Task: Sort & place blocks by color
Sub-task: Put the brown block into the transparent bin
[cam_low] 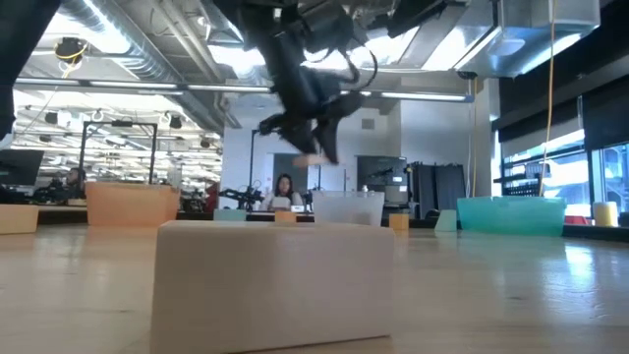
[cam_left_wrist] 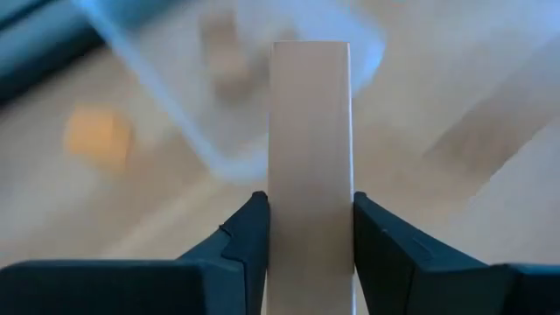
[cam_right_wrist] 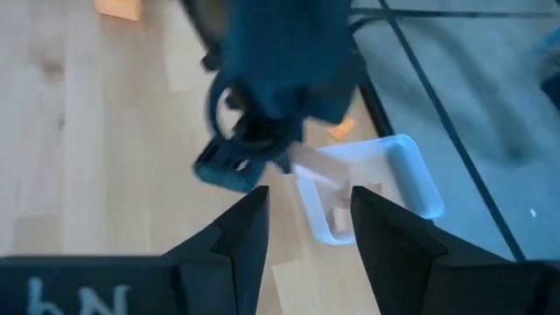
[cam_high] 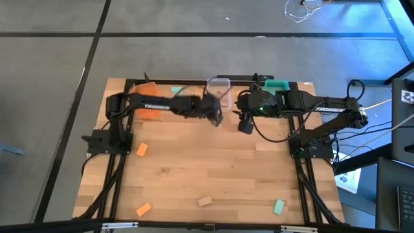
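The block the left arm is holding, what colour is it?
Plain light wood. The block shows best in the left wrist view, pinched in the left end effector.

White lettering reading "TROSSEN" runs along the left arm (cam_high: 155,106), and the same word sits on the right arm (cam_high: 326,110), though there it is small and hard to make out. On the right end effector (cam_right_wrist: 306,227), the body at its base carries pale characters that look like "Nd", seen upside down. A black-and-white square marker (cam_high: 407,96) stands on equipment beside the bench.
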You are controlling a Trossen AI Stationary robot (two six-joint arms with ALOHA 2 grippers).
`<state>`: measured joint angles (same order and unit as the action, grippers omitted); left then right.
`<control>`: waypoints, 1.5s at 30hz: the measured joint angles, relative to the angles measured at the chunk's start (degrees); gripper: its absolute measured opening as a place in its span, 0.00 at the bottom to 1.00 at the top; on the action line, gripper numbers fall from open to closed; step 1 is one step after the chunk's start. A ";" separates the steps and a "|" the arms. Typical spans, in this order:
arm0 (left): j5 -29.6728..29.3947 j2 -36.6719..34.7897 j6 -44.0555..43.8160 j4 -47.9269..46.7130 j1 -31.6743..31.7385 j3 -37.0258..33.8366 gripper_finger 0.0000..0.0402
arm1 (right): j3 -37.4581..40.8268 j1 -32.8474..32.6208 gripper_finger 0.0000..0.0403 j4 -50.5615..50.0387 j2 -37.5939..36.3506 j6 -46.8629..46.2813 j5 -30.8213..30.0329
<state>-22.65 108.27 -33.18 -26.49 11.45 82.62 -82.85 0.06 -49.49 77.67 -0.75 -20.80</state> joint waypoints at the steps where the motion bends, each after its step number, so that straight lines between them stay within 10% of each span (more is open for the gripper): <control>1: 0.37 0.05 1.81 0.18 1.15 1.47 0.31 | 0.00 0.01 0.40 -0.15 0.02 -0.36 -0.48; 20: 11.39 15.41 5.87 1.86 13.80 17.39 0.31 | 0.00 -0.01 0.40 -0.16 0.02 -0.42 -1.17; 35: 11.68 15.27 8.70 0.92 13.68 17.19 0.42 | 0.00 0.00 0.40 -1.73 0.02 -0.95 -1.03; 45: 8.77 6.95 17.30 -17.28 6.65 17.17 0.43 | 0.00 0.01 0.40 -10.23 0.02 -8.17 -0.44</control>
<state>-13.88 115.22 -15.88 -43.77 18.10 99.79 -82.85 0.08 -59.72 77.69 -8.92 -21.24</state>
